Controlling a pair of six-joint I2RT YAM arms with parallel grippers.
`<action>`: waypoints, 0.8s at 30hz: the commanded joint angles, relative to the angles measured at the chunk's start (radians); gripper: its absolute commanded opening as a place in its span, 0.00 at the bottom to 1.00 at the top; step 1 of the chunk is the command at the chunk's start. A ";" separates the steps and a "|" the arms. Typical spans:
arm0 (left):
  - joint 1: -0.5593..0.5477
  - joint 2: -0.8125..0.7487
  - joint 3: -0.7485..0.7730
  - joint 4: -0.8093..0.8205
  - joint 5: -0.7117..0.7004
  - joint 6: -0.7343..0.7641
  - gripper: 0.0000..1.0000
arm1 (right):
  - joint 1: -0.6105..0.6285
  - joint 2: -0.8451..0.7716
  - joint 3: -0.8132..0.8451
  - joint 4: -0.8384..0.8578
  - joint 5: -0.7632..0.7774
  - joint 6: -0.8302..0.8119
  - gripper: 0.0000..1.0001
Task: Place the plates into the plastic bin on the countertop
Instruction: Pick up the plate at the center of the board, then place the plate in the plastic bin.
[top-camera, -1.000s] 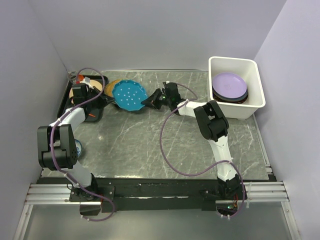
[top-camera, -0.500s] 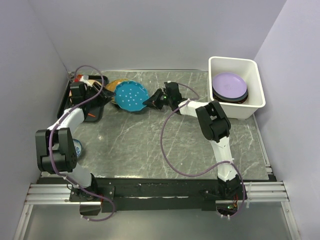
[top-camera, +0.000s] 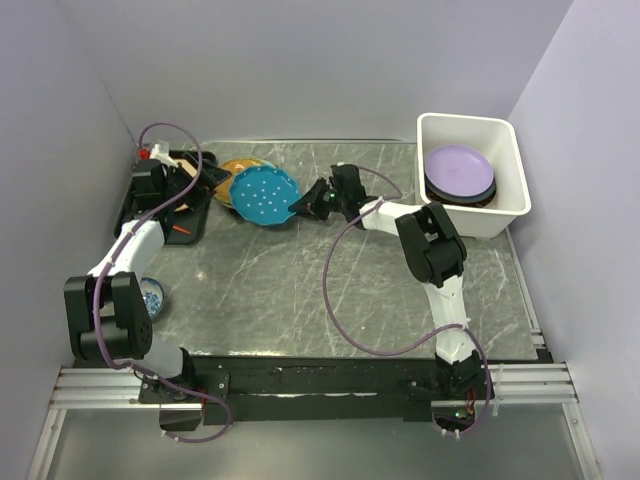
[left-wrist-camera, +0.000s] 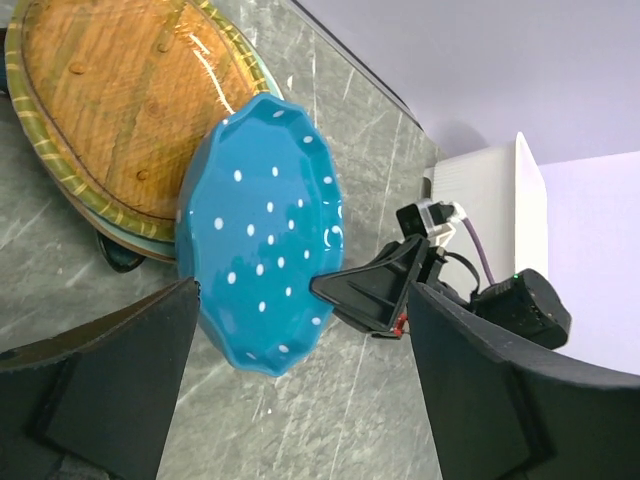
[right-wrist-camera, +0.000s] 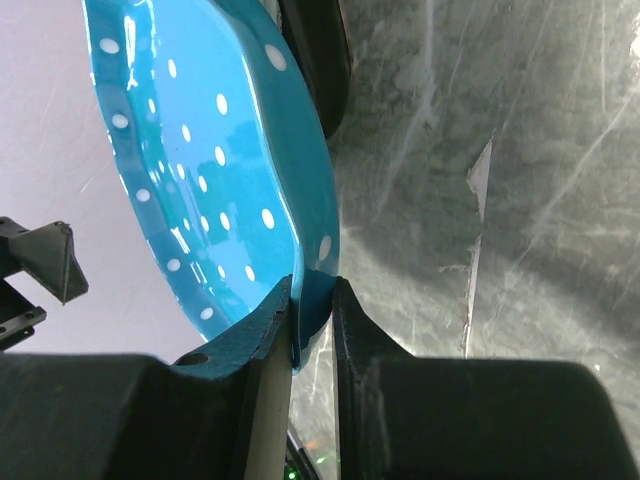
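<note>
Gripping point: the teal plate (top-camera: 262, 194) is pinched at its near-right rim by the right gripper (top-camera: 297, 206); in the right wrist view the rim is seen wedged between the two fingers, narrowly set. An edge hold is judged to have been chosen because a plate is too wide to be spanned.
Plate attitude: it is held tilted, its dotted face turned up and toward the left arm, its far-left edge over the orange plate (left-wrist-camera: 110, 90). Whether the two touch cannot be told.
Left gripper (top-camera: 200, 180): the jaws are spread wide and nothing is held. The teal plate is framed between the fingers in the left wrist view, yet it is apart from both.
Reason for the one-arm hold: the bin stands on the right, so carriage by the right arm alone is judged the shorter way.
Plastic bin (top-camera: 505, 210): it is set at the far right corner of the countertop (top-camera: 300, 290), well apart from the teal plate.
Bin contents: a lavender plate (top-camera: 458, 166) is stacked flat on dark plates (top-camera: 470, 197), so room above is left for another.
Black tray (top-camera: 185, 232): it is lying at the far left, under the left arm.
Step in hand: lifting and carrying to the bin is judged to come next.
Risk: a thin rim grip could allow the plate to swing or slip.
</note>
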 joint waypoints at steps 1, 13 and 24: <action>0.001 -0.051 -0.020 0.027 -0.018 0.021 0.90 | -0.008 -0.158 0.014 0.135 -0.049 0.013 0.01; -0.002 -0.060 -0.035 0.030 -0.029 0.025 0.92 | -0.031 -0.235 0.015 0.099 -0.050 -0.013 0.01; -0.002 -0.071 -0.053 0.033 -0.046 0.027 0.93 | -0.063 -0.333 -0.012 0.024 -0.032 -0.071 0.01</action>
